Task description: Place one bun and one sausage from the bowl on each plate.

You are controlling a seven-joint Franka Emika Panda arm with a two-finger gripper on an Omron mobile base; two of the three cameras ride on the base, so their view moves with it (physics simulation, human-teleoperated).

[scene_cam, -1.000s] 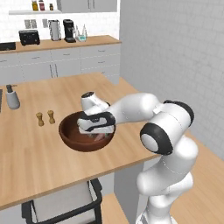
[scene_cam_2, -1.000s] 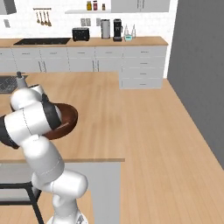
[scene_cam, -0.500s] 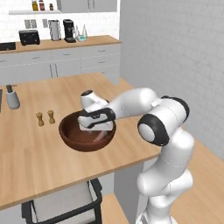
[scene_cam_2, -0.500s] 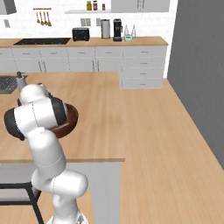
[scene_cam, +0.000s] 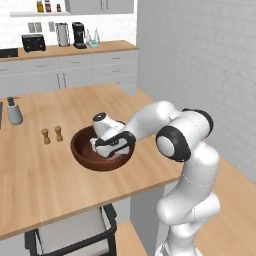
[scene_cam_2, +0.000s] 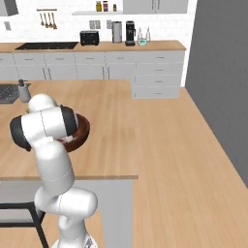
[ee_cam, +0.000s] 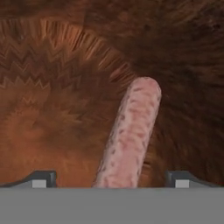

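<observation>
The wooden island counter (scene_cam: 45, 175) is carrying the work at this stage, so that everything lies within the arm's forward reach. Near its front edge the bowl (scene_cam: 82, 155) is sitting upright, its thick dark walls keeping the food gathered in one place; the same bowl (scene_cam_2: 83, 131) is showing partly behind the arm in the right base view. The white arm is bending down and over the rim so that its hand points into the hollow, which explains why the gripper (scene_cam: 113, 148) is lying low inside the bowl rather than above it.

In the hand view, the gripper (ee_cam: 111, 177) is standing with its jaws spread wide and nothing clamped between them. The sausage (ee_cam: 130, 135) is resting on the bowl's wooden floor (ee_cam: 57, 113), running lengthwise up the middle of the gap with clear space on either side; the jaws appear to be straddling it in readiness for a grasp, and no contact is visible.

Two small shakers (scene_cam: 52, 134) are standing just to the left of the bowl, and a soap dispenser (scene_cam: 14, 111) is standing farther back, both apart from the work. The buns and plates cannot be made out here.
</observation>
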